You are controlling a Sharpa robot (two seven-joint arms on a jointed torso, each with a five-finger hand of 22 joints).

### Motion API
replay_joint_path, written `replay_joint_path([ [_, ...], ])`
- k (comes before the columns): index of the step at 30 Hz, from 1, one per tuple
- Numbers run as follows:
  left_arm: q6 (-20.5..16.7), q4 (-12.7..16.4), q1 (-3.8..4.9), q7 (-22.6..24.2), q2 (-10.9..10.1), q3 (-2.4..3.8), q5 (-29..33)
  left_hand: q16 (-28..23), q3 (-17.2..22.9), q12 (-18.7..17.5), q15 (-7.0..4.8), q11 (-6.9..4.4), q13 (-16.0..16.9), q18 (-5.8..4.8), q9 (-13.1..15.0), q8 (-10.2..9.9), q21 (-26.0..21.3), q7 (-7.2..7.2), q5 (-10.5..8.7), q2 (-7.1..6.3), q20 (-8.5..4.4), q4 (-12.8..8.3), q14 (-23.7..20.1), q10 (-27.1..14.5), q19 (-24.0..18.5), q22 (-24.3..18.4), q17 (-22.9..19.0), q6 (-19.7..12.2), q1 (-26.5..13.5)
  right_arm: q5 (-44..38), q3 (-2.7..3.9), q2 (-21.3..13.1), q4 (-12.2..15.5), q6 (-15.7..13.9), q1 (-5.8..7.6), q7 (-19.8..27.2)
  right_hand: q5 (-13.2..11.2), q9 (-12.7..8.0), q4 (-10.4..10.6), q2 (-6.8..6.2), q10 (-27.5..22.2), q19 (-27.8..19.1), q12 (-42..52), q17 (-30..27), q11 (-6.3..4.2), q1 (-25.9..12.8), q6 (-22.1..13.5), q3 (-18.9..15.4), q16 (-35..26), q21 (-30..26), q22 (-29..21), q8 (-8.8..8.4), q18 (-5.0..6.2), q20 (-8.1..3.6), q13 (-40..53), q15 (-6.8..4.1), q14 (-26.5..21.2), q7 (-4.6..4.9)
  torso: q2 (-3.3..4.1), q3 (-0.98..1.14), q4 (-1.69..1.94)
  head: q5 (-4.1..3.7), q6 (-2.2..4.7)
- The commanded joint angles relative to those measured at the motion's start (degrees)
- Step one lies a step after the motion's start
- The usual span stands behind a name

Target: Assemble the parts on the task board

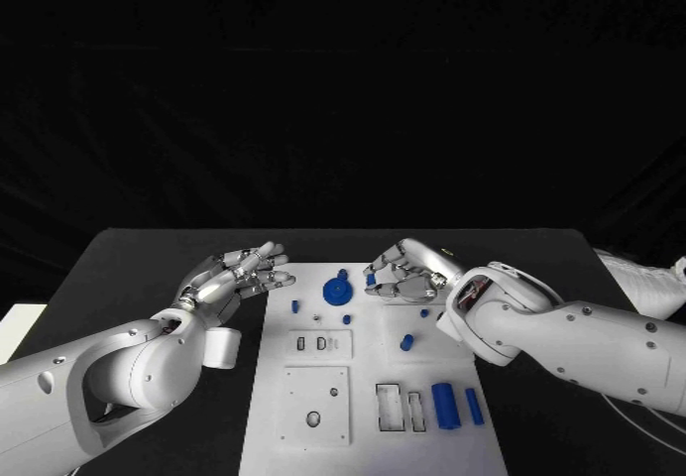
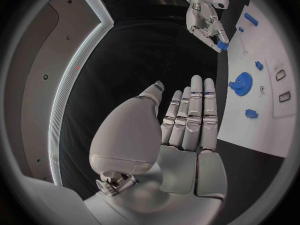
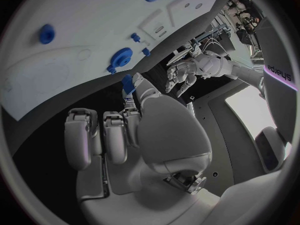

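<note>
Taking the board [image 1: 375,397] as landmark: the left hand [image 1: 240,274] hovers just off its left edge over the worktop [image 1: 129,278], fingers straight and apart, holding nothing. On the board's upper part sits a blue gear [image 1: 337,290], with small pegs [image 1: 406,342] below it and two blue bars [image 1: 445,405] near the lower right. The right hand [image 1: 404,275] is above the gear's right side, pinching a small blue part [image 2: 224,46] at its fingertips. The pinch looks shallow, so the part could twist or drop, or the hand could nudge the gear.

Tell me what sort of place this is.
Likely a robotics lab test bench: a black table against a dark backdrop, a white task board with cut-out slots and small blue parts, and wall-mounted equipment beyond the left hand.
</note>
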Motion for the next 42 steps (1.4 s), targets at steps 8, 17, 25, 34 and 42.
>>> replay_joint_path([
  [8, 0.62, -1.02, -0.01, 0.93, 0.48, 0.02, 0.06, -0.22, 0.07, -0.42, 0.3, 0.01, -0.01, 0.26, -0.03, -0.32, -0.22, 0.21, -0.3, 0.5, 0.38, -0.39, 0.04, -0.18, 0.01, -0.08, 0.11, -0.23, -0.04, -7.71, -0.88, 6.37, 0.35, 3.75, -3.16, -5.04, -0.78, 0.09, 1.34, -0.2, 1.19, 1.23, -0.75, 13.93, -0.41, -1.1, 0.62, 1.28, 0.13, 0.01, 1.87, 0.23, -0.33, -0.48, 3.29, -0.35, 5.72, -0.27, -0.72, -0.48, 0.31, 2.52, -1.92],
  [17, 0.69, -1.27, -0.01, 0.94, 0.57, 0.02, 0.06, -0.22, 0.07, -0.42, 0.3, 0.01, -0.01, 0.26, -0.03, -0.32, -0.22, 0.21, -0.3, 0.5, 0.38, -0.39, 0.04, -0.18, 0.01, -0.08, 0.11, -0.23, -0.04, -11.36, -1.68, 9.66, -0.57, 6.3, -5.09, -6.1, -1.0, 0.07, 1.33, -0.39, 1.13, 1.17, -0.89, 13.87, -0.4, -1.25, 0.6, 1.32, 0.1, -0.08, 1.7, 0.2, -0.3, -0.48, 3.21, -0.34, 5.71, -0.27, -0.59, -0.37, 0.26, 2.83, -2.34],
  [25, 0.75, -1.26, -0.01, 0.93, 0.65, 0.02, 0.06, -0.22, 0.07, -0.42, 0.3, 0.01, -0.01, 0.26, -0.03, -0.32, -0.22, 0.21, -0.3, 0.5, 0.38, -0.39, 0.04, -0.18, 0.01, -0.08, 0.11, -0.23, -0.04, -11.94, -1.84, 10.26, -1.38, 8.71, -5.42, -6.67, -1.06, 0.06, 1.32, -0.47, 1.12, 1.14, -0.92, 13.82, -0.4, -1.29, 0.6, 1.34, 0.07, -0.11, 1.63, 0.19, -0.28, -0.48, 3.19, -0.34, 5.69, -0.26, -0.59, -0.34, 0.21, 2.95, -2.43],
  [34, 0.78, -1.22, -0.01, 0.89, 0.68, 0.02, 0.06, -0.29, 0.06, -0.44, 0.32, 0.01, 0.0, 0.25, -0.03, -0.32, -0.27, 0.2, -0.31, 0.52, 0.39, -0.4, -0.02, -0.15, -0.03, -0.11, 0.14, -0.22, -0.09, -13.08, -1.87, 10.26, -1.93, 9.78, -5.68, -7.65, -1.1, 0.06, 1.32, -0.59, 1.19, 1.14, -0.78, 13.8, -0.4, -1.38, 0.61, 1.35, 0.06, -0.12, 1.62, 0.18, -0.28, -0.48, 3.29, -0.34, 5.69, -0.25, -0.63, -0.33, 0.28, 2.64, -2.35],
  [42, 0.78, -1.28, -0.02, 0.89, 0.6, 0.02, 0.06, -0.29, 0.06, -0.44, 0.32, 0.01, 0.0, 0.25, -0.03, -0.32, -0.27, 0.2, -0.31, 0.52, 0.39, -0.4, -0.02, -0.15, -0.03, -0.11, 0.14, -0.22, -0.09, -14.7, -1.88, 9.8, -1.66, 9.5, -5.87, -8.55, -1.09, 0.06, 1.3, -0.68, 1.22, 1.14, -0.72, 13.83, -0.4, -1.42, 0.63, 1.35, 0.08, -0.12, 1.63, 0.18, -0.28, -0.48, 3.33, -0.33, 5.7, -0.26, -0.57, -0.34, 0.23, 2.53, -2.32],
])
